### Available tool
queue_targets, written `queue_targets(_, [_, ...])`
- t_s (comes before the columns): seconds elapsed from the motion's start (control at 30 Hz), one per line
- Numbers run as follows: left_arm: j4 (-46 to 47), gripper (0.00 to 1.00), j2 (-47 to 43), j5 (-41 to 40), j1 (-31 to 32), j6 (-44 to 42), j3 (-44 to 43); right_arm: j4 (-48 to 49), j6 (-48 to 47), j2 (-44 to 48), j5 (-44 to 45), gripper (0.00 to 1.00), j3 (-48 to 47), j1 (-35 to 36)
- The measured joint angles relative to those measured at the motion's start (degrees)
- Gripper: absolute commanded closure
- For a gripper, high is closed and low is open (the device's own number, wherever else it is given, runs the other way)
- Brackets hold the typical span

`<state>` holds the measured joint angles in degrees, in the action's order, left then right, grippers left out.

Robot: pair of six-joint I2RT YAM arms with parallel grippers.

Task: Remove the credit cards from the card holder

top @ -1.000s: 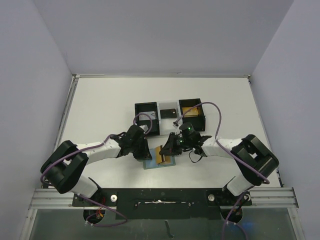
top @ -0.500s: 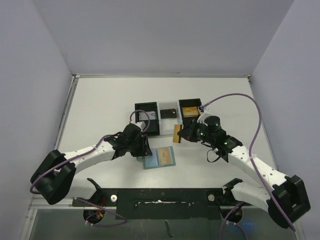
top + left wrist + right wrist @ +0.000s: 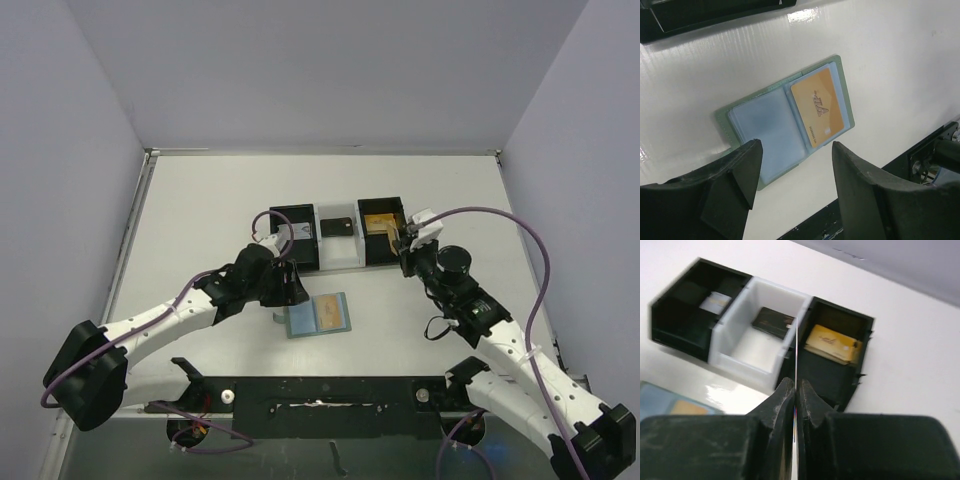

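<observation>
Card holder (image 3: pixel 765 125) lies flat and wide open on the white table (image 3: pixel 200 210), pale blue lining up, just in front of the row of bins. One gold-orange card (image 3: pixel 820 112) sits in a pocket on one half; the other half shows only blue lining. The left gripper (image 3: pixel 796 150) hangs above the holder's far left corner, jaws spread wide and nothing between them, fingers (image 3: pixel 735 180) raised clear of it without a grip.

Over to the right gripper (image 3: pixel 795 385): it is clamped tight on a thin held card (image 3: pixel 796 355), seen edge-on as a sliver rising from the pinched fingertips. From the top view it is up by the right black box (image 3: pixel 384 256), well apart from the holder. That box has gold cards (image 3: pixel 832 344) lying in it. Beside it, the white tray (image 3: pixel 735 347) carries a dark card (image 3: pixel 772 320), and the left black box (image 3: pixel 670 320) shows a pale card (image 3: pixel 715 301) at its far side
</observation>
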<state>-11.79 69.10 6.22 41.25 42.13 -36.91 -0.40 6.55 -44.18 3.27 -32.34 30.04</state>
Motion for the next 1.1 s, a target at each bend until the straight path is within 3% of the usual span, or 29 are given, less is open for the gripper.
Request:
queue_targets(0.17, [0.0,0.41,-0.2,-0.3,0.0,-0.3,0.0,-0.7,-18.7,-5.1,3.7,1.0,-1.6,-0.7])
queue_targets(0.37, [0.0,0.39,-0.3,-0.3,-0.1,-1.0,0.0,-0.9,-34.9,-17.1,-3.1,1.0,-5.4,-7.7])
queue_targets(0.5, [0.0,0.36,-0.7,-0.3,-0.2,-1.2,0.0,-0.5,-41.5,-22.7,-10.4,1.0,-7.6,-13.2])
queue_targets(0.7, [0.0,0.33,-2.1,-0.2,-0.8,-1.5,0.0,0.7,-49.6,-31.9,-18.1,1.0,-14.3,-14.2])
queue_targets(1.1, [0.1,0.32,-2.7,0.4,-1.6,-2.0,0.0,1.0,-58.0,-45.2,-20.0,1.0,-20.9,-14.2])
